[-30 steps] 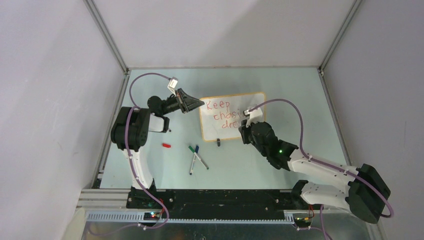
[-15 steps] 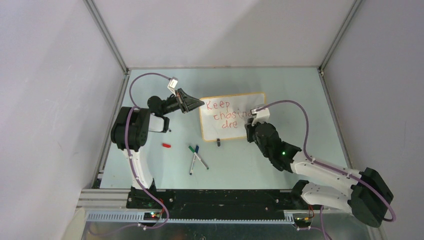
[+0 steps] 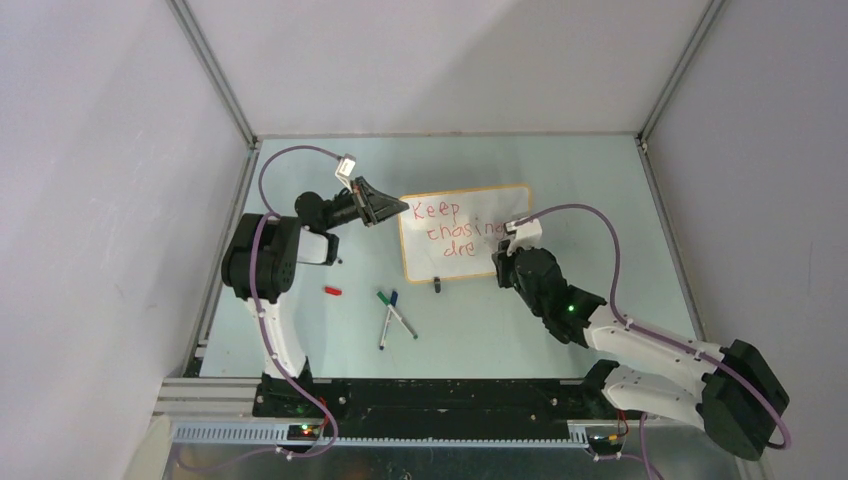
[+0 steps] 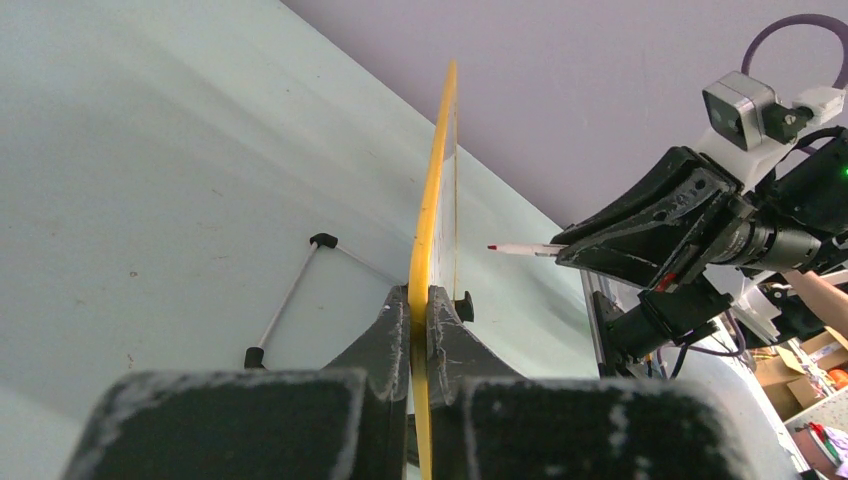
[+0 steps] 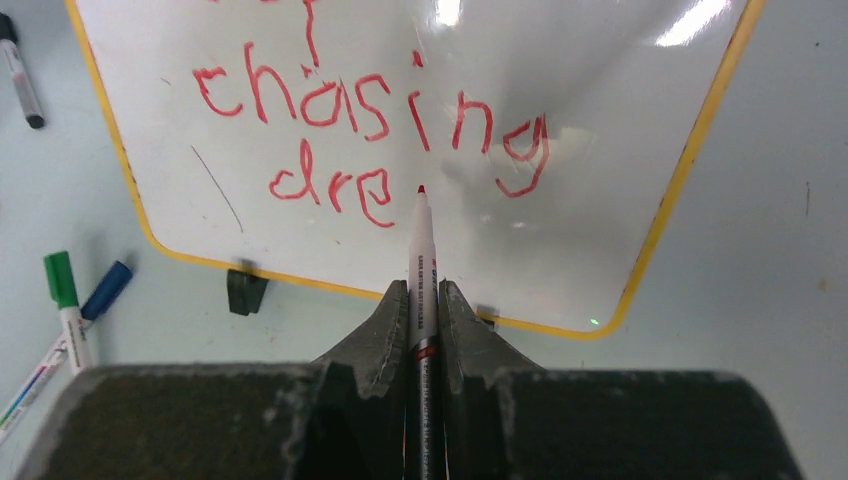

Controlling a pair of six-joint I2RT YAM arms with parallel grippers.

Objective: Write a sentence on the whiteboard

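The whiteboard [image 3: 500, 205], white with a tan-orange frame, lies at mid-table. The sentence [image 3: 440, 232] on it reads "Keep chasing dre" in red. My left gripper [image 3: 400, 208] is shut on the board's left edge; in the left wrist view its fingers [image 4: 420, 300] pinch the yellow frame [image 4: 437, 180]. My right gripper [image 5: 423, 290] is shut on a red marker [image 5: 421, 240]. The marker's tip points at the whiteboard [image 5: 560, 90] just right of "dre" [image 5: 330, 187]. The left wrist view shows the marker [image 4: 525, 249] with a small gap between tip and board.
A red cap [image 3: 333, 291] lies left of a green marker [image 3: 385, 318] and a blue marker [image 3: 400, 315], in front of the board. A black clip foot [image 5: 244, 290] sits under the board's near edge. A black-capped marker [image 5: 20, 75] lies beside the board's left side.
My right arm has shifted a little to the right along the board's near edge with the marker. The writing reads the same and the left arm has not moved.
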